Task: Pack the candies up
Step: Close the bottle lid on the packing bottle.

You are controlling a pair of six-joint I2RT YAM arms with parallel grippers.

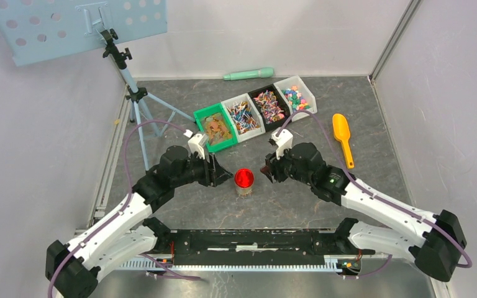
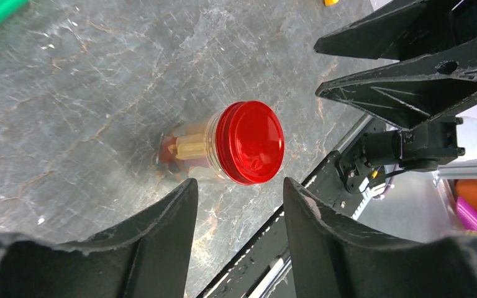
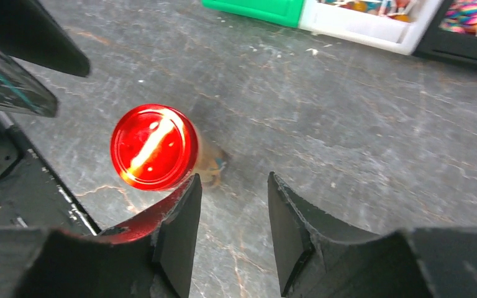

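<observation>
Reaching inward from either side, both arms sit low with elbows bent and wrists levelled at the middle of the grey stone-patterned worktop [image 1: 360, 93]. The left gripper [image 1: 222, 172] points right and the right gripper [image 1: 266, 169] points left, so the two face each other, each just beside the small clear jar [image 1: 244, 188] that stands upright between them with a round red lid [image 1: 243, 177] on it.

In the left wrist view, the left gripper [image 2: 239, 194] has its fingers spread with nothing between them, the jar just beyond the tips. The right gripper [image 3: 233, 186] is likewise parted and empty, and the lid [image 3: 154, 146] lies off to the side of one finger.

Golden and reddish candies [image 2: 183, 149] show through the jar's clear wall. Behind the arms, four plastic bins stand side by side in a slanted row. The green bin [image 1: 200, 117] holds golden-brown candies [image 1: 216, 129]. The white bin [image 1: 233, 99], the black bin [image 1: 256, 92] and the far white bin [image 1: 309, 92] hold mixed-coloured ones. A yellow plastic scoop [image 1: 343, 138] lies on the worktop to the right of the row.
</observation>
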